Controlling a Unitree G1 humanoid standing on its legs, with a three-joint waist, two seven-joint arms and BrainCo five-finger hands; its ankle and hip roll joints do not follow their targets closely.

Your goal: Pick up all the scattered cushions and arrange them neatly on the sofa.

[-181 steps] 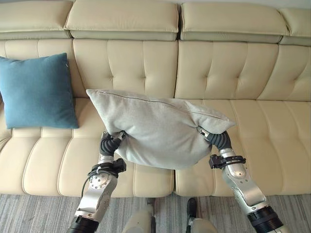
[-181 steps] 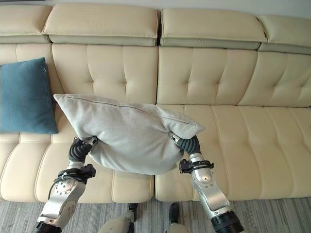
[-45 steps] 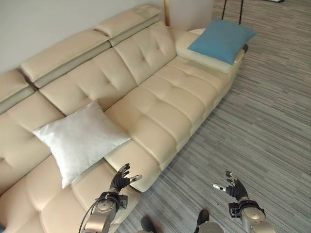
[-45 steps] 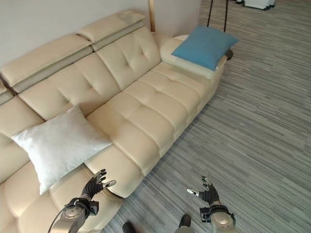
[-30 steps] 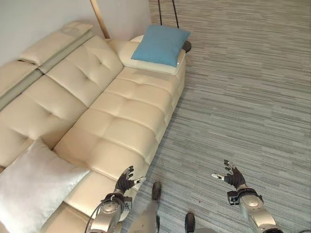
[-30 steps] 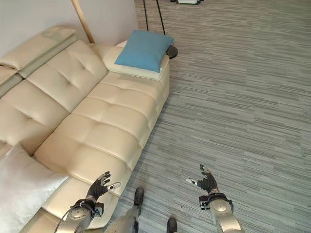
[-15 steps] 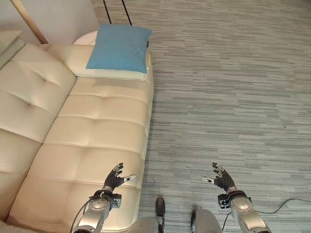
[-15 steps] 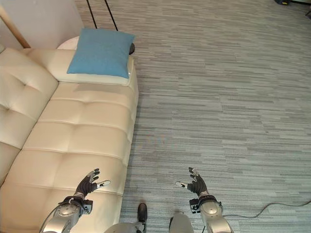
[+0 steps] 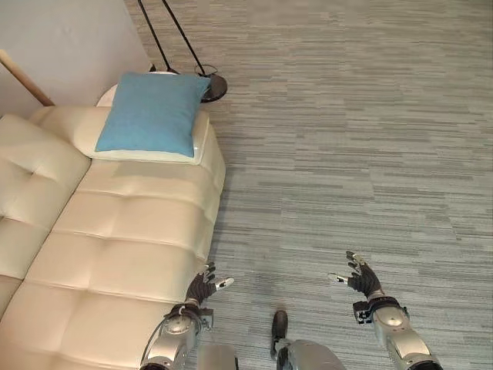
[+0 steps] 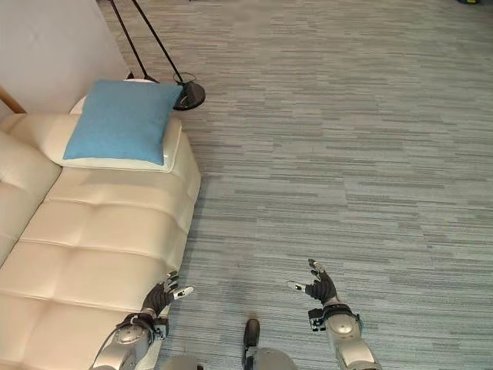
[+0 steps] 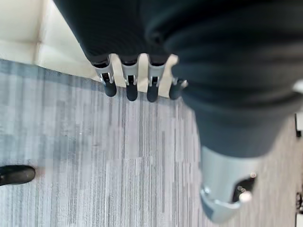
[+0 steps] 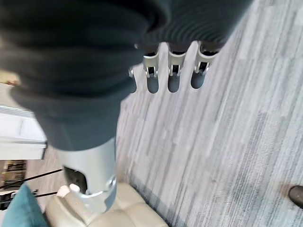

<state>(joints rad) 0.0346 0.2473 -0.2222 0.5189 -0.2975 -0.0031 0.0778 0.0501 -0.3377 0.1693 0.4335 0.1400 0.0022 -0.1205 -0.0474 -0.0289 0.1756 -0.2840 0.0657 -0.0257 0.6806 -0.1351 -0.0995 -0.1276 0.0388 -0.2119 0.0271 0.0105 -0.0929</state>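
A blue cushion (image 9: 150,114) lies flat on the padded end of the cream sofa (image 9: 115,231), far ahead of both hands. My left hand (image 9: 202,287) hangs open at the sofa's front edge, its fingers (image 11: 130,85) straight and holding nothing. Out over the carpet, my right hand (image 9: 362,279) is open too, with straight fingers (image 12: 173,75) and nothing in it. A corner of the blue cushion (image 12: 19,208) also appears in the right wrist view, beyond the sofa's seat.
A floor lamp's round black base (image 9: 213,87) and thin black poles stand just behind the sofa's end, by the wall. A wooden pole (image 9: 27,79) leans at the wall. Grey striped carpet (image 9: 347,154) spreads wide to the right.
The grey cushion I held with both hands 6 s ago lay on the sofa seat 1.5 s ago. Since then the view has swung right along the sofa; both hands stay open.
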